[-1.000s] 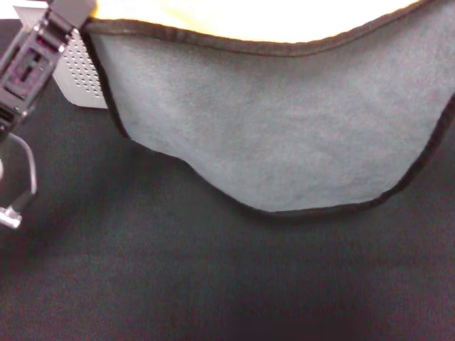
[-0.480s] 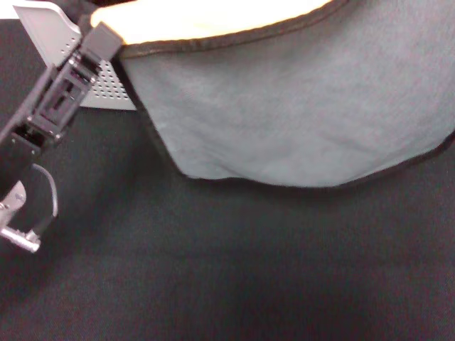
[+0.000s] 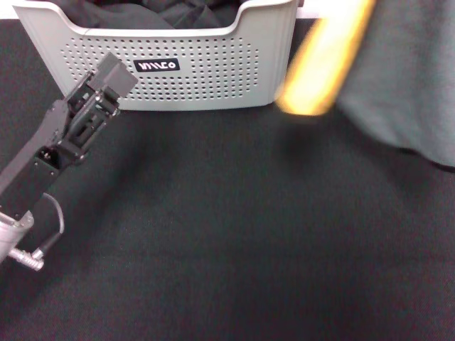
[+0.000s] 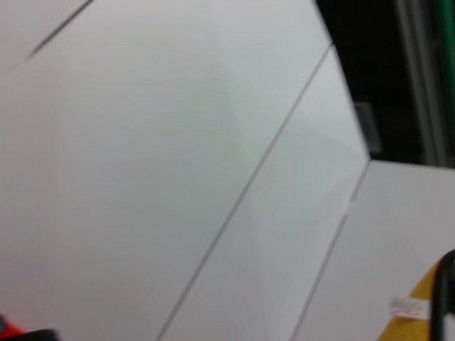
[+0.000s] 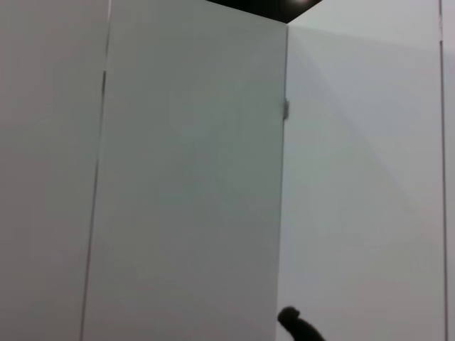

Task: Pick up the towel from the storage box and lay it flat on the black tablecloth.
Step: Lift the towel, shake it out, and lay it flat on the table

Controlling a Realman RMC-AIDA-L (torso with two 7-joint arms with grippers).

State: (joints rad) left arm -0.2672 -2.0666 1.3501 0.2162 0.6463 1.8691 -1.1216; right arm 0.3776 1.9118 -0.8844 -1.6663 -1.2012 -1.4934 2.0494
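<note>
Small black label (image 3: 157, 66) on the front wall of the storage box (image 3: 213, 78), with white lettering, too stylised to read for certain. Small tag (image 4: 407, 307) in the left wrist view, print illegible.

Place: robot test station — likely a lab
Walls: plain white panels (image 5: 192, 177) with thin seams
Table: black tablecloth (image 3: 227, 241) — grey storage box (image 3: 206, 78) on it

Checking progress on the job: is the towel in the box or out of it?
Out: the towel hangs beside the box, above the tablecloth.
</note>
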